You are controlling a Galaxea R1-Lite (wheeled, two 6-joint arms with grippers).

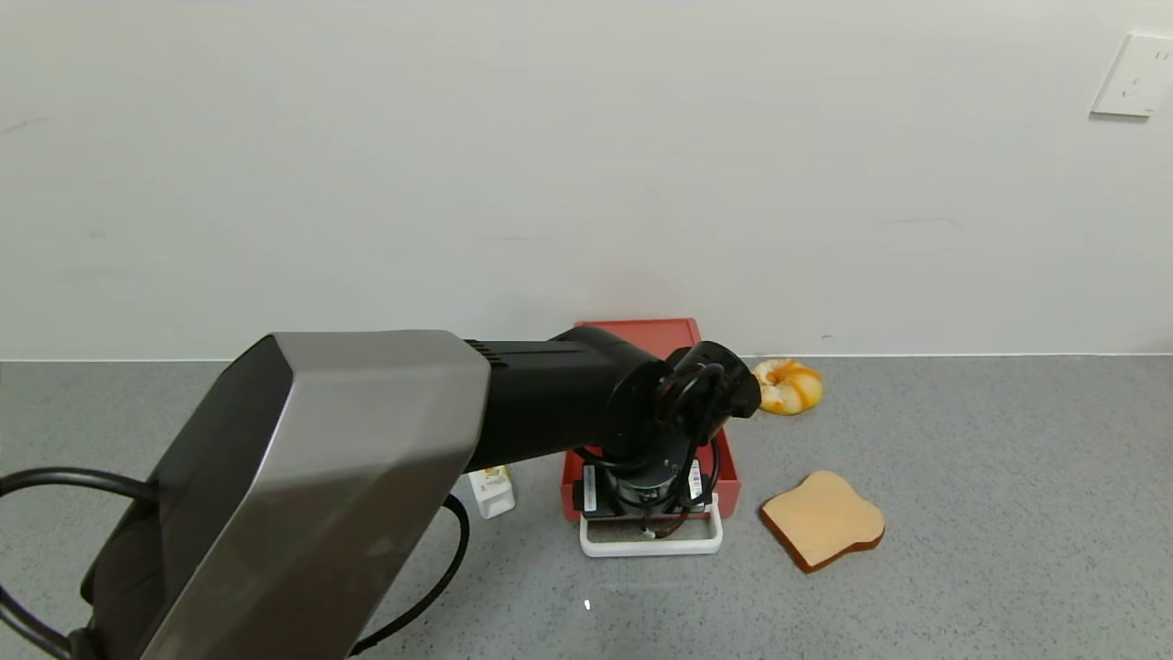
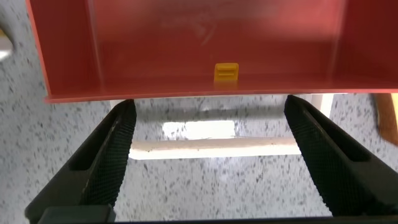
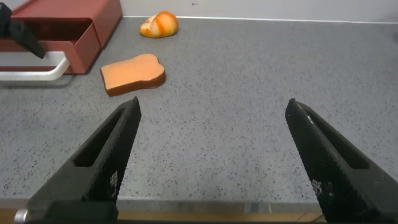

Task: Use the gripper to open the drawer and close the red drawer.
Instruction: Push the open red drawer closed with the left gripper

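Observation:
The salmon-red drawer [image 1: 730,463] stands on the grey counter by the wall, its white loop handle [image 1: 651,548] facing me. Its tray is pulled out: the left wrist view looks into the red tray [image 2: 155,50], where a small yellow piece [image 2: 226,73] lies. My left gripper [image 1: 648,524] points down at the drawer's front. In the left wrist view it [image 2: 209,106] is open, with the handle bar [image 2: 214,147] lying between its fingers [image 2: 112,155], not touching them. My right gripper [image 3: 213,106] is open and empty over the counter's near edge, far from the drawer [image 3: 74,22].
A toast slice [image 1: 822,519] lies just right of the handle, and a bagel [image 1: 786,385] lies by the wall to the drawer's right. A small white bottle [image 1: 492,490] stands left of the drawer. A socket [image 1: 1134,75] is on the wall.

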